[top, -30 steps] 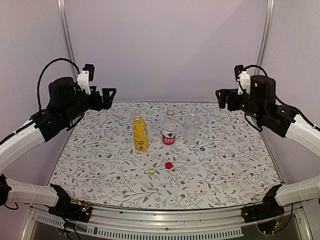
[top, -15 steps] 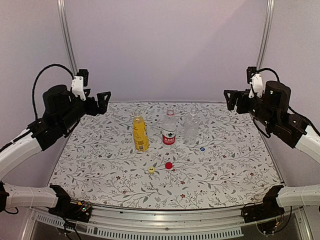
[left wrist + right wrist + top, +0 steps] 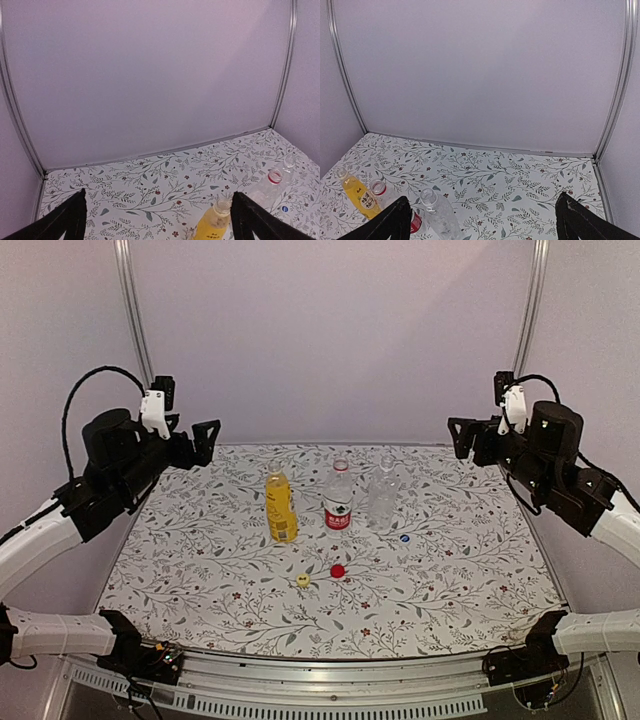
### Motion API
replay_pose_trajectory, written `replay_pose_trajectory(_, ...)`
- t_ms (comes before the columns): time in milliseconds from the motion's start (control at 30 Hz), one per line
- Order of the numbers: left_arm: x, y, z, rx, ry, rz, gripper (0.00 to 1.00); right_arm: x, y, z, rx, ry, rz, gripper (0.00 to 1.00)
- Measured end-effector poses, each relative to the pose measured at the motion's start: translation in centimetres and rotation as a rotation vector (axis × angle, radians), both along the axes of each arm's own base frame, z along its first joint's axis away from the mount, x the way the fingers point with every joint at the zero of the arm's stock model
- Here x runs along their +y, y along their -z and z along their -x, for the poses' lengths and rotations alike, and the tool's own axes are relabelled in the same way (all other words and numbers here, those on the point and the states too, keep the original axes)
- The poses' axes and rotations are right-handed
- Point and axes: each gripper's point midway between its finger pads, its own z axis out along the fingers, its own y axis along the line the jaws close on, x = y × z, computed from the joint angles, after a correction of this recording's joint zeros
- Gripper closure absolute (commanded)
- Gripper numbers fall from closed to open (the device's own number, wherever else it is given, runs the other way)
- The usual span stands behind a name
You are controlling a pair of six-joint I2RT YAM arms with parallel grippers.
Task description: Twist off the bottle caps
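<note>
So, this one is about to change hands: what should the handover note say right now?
Left gripper: open, empty, raised off to the left of the table.
Right gripper: open, empty, raised off to the right.
Bottles: the yellow bottle, red-label bottle and clear bottle stand upright in a row mid-table, with their necks open.
Caps: the yellow cap and red cap lie in front of the row, and the blue-white cap lies right of the clear bottle.
Done: all three caps are off.
Left: apparently nothing.
</note>
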Motion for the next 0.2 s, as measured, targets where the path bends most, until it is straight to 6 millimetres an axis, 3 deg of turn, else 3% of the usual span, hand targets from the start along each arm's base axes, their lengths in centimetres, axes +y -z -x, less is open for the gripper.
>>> replay_pose_trajectory(200, 0.0, 0.02, 0.0, 0.0, 0.0, -0.003, 0.0, 0.2, 0.43, -0.28, 0.01, 0.0, 0.008, 0.01)
